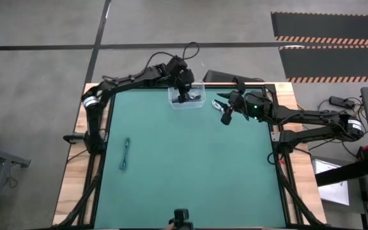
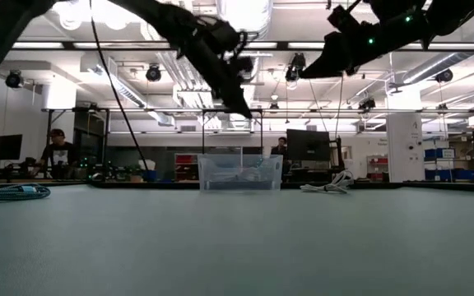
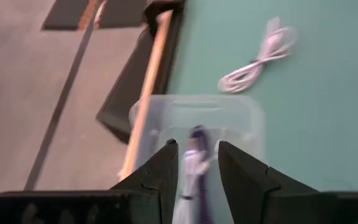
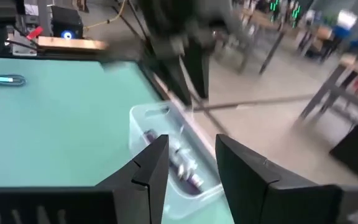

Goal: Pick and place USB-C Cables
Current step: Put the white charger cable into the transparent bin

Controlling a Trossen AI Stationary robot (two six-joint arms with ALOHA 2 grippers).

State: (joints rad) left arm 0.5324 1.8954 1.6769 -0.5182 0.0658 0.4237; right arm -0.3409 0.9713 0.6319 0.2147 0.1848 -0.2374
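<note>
A clear plastic container [image 1: 195, 99] stands at the mat's far edge. A white cable bundle and a dark one [image 3: 194, 163] lie inside it; they also show in the right wrist view [image 4: 180, 163]. My left gripper [image 3: 194, 146] is open and empty, high above the container [image 2: 241, 173]. A second white cable [image 3: 257, 59] lies loose on the mat to the right of the container; it also shows in the low view [image 2: 327, 187]. A teal cable [image 1: 125, 154] lies on the mat at the left. My right gripper [image 4: 191, 146] hovers open and empty right of the container [image 1: 226, 118].
A dark flat object [image 1: 221, 76] lies behind the table's far edge. The wooden table border [image 1: 289, 102] frames the green mat [image 1: 190, 172], whose middle and near part lie bare. People and benches show in the room beyond the table.
</note>
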